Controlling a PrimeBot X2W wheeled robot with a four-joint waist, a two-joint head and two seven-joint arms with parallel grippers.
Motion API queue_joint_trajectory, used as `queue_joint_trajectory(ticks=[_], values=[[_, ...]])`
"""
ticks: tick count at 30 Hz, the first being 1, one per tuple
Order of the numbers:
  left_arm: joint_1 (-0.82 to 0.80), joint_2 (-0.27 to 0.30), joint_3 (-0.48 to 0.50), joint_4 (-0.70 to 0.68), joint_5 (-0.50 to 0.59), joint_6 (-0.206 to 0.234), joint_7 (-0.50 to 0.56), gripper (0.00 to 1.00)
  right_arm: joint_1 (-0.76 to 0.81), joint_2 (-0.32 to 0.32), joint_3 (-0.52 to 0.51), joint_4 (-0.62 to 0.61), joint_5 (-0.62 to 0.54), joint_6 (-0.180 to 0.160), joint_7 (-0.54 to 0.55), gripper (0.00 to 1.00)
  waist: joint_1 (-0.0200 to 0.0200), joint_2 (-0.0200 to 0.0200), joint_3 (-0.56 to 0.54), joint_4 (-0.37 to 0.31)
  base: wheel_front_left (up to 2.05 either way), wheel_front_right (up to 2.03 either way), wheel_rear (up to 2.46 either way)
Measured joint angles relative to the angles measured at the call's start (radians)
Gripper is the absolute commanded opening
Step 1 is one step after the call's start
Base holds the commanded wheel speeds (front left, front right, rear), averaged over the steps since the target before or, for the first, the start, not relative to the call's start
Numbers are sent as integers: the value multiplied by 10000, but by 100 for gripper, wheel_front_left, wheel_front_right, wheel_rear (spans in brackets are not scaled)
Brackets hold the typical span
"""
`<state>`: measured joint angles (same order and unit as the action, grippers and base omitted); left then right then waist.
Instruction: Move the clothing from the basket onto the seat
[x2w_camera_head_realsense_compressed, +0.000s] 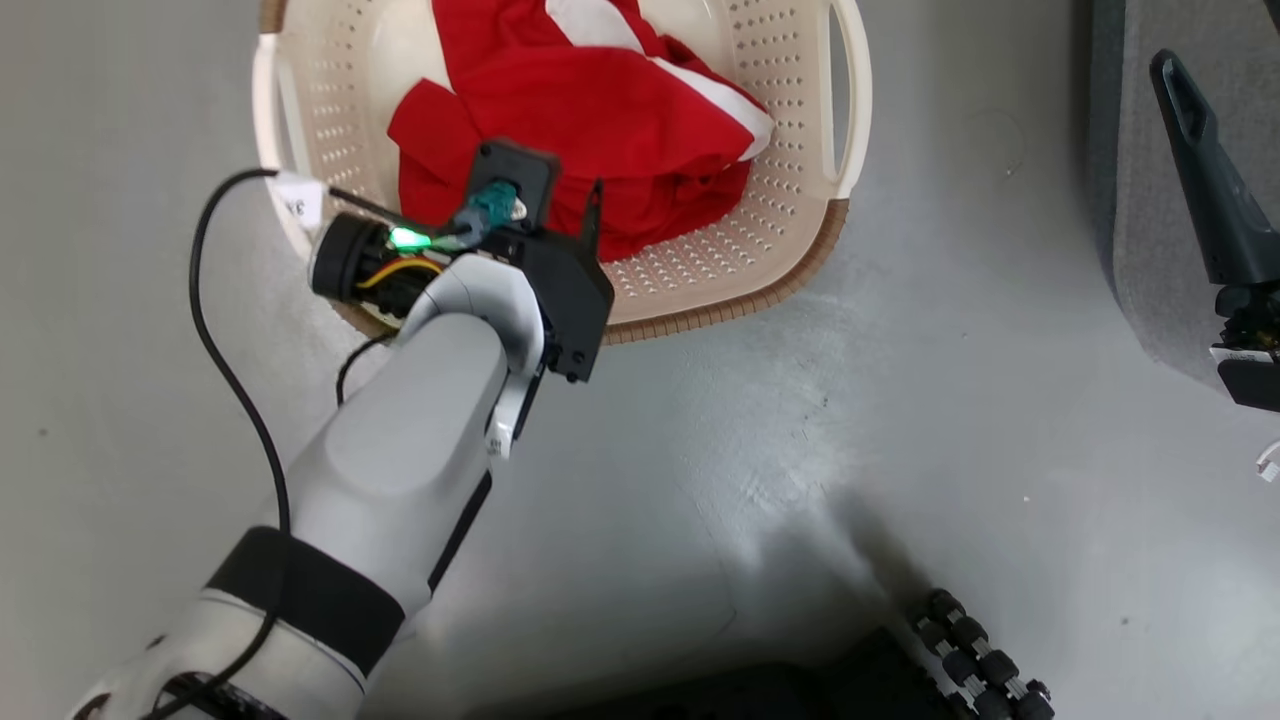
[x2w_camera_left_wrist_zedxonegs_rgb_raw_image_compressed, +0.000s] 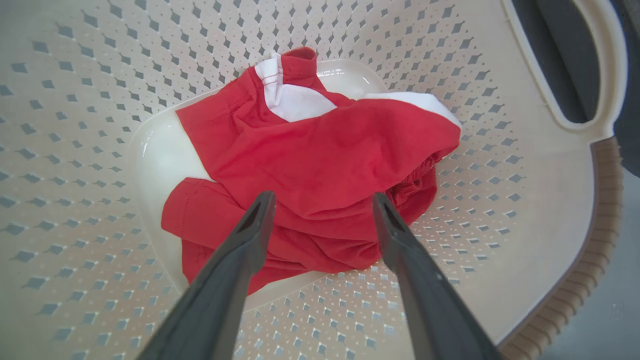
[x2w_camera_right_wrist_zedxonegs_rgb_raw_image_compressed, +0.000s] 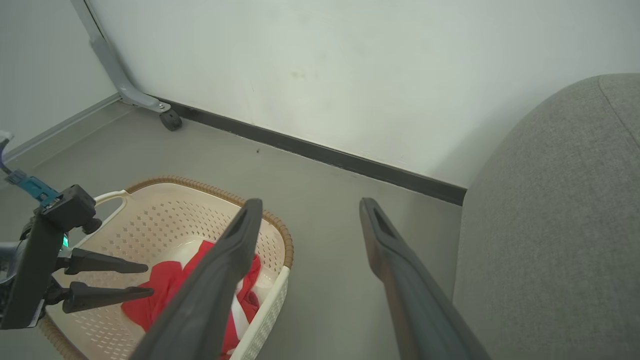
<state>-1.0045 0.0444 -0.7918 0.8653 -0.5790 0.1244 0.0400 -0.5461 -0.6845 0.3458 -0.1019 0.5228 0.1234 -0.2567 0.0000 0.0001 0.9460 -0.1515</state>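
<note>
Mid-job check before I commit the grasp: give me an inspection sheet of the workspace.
Surface: grey floor, scuffed; the basket stands on it.
Job's things: clothing crumpled inside the basket; seat to the robot's right, apart from the basket.
Clutter: nothing seen.
Grippers: left gripper open, fingers pointing at the clothing inside the basket, contact unclear; right gripper open, holding nothing, over the floor near the seat.
Cables: black cable loops beside the left forearm.
Surroundings: white wall, dark skirting, a castor on a grey frame.
</note>
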Motion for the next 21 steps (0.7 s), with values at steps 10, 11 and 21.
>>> queue_joint_trajectory(ticks=[10, 11, 21], values=[[-571, 4, 69, 606, -234, 0, 198, 100, -153, -13, 136, 140, 84, 0, 0, 100, 0, 1, 595, -280, 0, 0, 0], [-646, 4, 61, 658, -245, 0, 201, 100, -159, -15, 163, 157, 86, 0, 0, 100, 1, 0, 634, -308, 0, 0, 0], [-1360, 8, -341, 1179, -52, 0, 752, 100, -369, 107, 464, 293, 188, 2, 0, 100, 1, 0, 853, -536, 0, 0, 0]])
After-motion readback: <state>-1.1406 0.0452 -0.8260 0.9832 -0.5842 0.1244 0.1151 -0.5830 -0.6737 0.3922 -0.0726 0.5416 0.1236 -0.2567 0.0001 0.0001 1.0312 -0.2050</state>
